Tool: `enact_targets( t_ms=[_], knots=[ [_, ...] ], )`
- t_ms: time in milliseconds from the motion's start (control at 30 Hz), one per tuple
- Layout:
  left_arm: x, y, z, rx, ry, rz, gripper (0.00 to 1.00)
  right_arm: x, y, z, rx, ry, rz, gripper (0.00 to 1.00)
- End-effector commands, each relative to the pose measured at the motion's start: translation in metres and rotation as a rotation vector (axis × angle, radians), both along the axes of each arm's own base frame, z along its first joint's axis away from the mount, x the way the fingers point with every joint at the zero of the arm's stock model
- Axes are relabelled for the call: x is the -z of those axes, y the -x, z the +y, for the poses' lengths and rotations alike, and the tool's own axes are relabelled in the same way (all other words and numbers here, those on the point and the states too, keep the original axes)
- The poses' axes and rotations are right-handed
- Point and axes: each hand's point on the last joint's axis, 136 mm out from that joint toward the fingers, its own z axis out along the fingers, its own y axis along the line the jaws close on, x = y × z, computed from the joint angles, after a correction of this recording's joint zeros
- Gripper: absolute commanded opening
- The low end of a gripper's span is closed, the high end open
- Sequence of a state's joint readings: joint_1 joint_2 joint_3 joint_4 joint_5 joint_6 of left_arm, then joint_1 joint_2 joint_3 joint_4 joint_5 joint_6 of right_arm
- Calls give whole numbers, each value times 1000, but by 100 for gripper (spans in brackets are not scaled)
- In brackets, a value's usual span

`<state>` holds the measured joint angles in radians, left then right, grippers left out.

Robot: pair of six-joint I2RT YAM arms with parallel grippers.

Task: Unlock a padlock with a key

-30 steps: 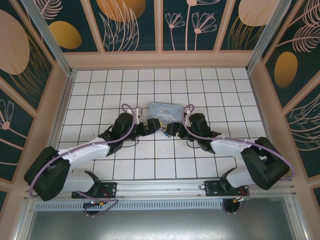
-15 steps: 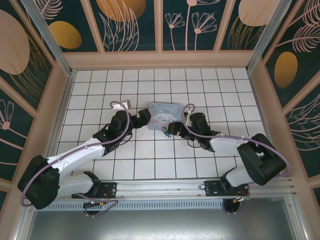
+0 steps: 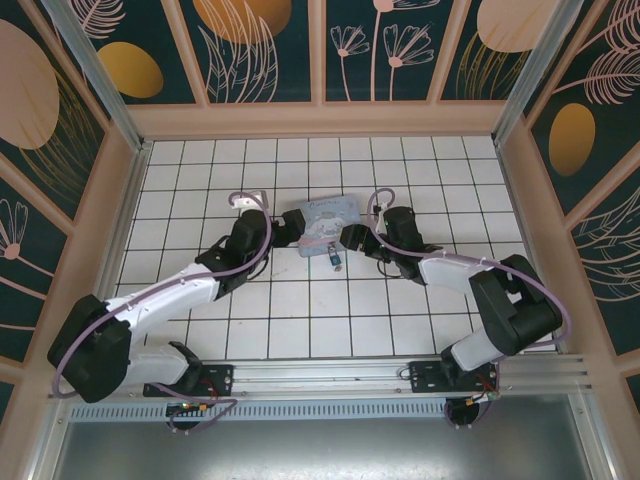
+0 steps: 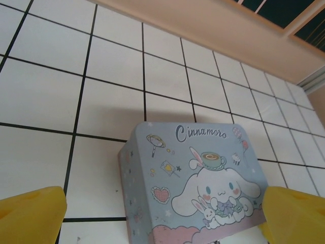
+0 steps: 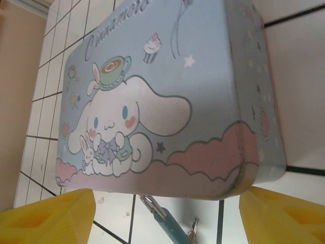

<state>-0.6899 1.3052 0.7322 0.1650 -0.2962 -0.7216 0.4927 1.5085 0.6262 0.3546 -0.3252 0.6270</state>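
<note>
**Two Claws Close In on a Cartoon Tin, Padlock Hanging From It**

From above, we see both arms reaching to the middle of the tiled worktop (image 3: pixel 300 330), where a pastel blue tin (image 3: pixel 327 220) lies flat with its lid up. The left claw (image 3: pixel 291 228) meets the tin's left end and the right claw (image 3: pixel 350 238) its right end. We judge they are there to steady the tin and work the lock fastened to it. The padlock (image 3: pixel 334 259) hangs by its shackle from the tin's near side, on the side toward the arm bases.

From the left wrist, the left claw (image 4: pixel 162 216) stands wide open and grips nothing. Its yellow fingertips (image 4: pixel 30 213) flank the tin (image 4: pixel 198 173), and we cannot tell whether the right-hand tip touches the tin's corner. The lid is shut, so what the tin holds, if anything, is hidden from us.

From the right wrist, the right claw (image 5: pixel 165 216) is likewise spread and empty, with its fingertips (image 5: pixel 45 216) on either side of the tin (image 5: pixel 167 86). Just beside the tin's pink-cloud edge, the padlock (image 5: pixel 166 225) hangs on the outside of the tin. Its shackle points toward the tin. A small metal piece beside its blue body may be the key (image 5: pixel 193 229), though it is too small for us to be sure. We judge that nothing has been unlocked yet.
</note>
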Motion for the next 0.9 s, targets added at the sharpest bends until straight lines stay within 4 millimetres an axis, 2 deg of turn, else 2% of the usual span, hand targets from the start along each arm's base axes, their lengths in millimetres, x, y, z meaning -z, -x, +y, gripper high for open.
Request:
enact_targets(
  t_ms=[0, 200, 400, 500, 700, 867],
  knots=[
    [4, -4, -7, 24, -54, 34, 98, -9, 0, 3, -51, 14, -36, 72],
    [16, -7, -12, 31, -57, 49, 98, -7, 21, -7, -67, 23, -52, 71],
    [29, -16, -7, -11, -130, 85, 99, 10, 38, -12, -86, 29, -26, 68],
    [35, -19, -6, -23, -169, 99, 98, 20, 43, -7, -130, 32, 0, 61],
    [38, -24, -8, -15, -195, 97, 99, 26, 46, -2, -154, 51, -22, 57],
    [44, -28, -5, -49, -223, 119, 99, 30, 40, -4, -128, 117, -59, 57]
  ],
)
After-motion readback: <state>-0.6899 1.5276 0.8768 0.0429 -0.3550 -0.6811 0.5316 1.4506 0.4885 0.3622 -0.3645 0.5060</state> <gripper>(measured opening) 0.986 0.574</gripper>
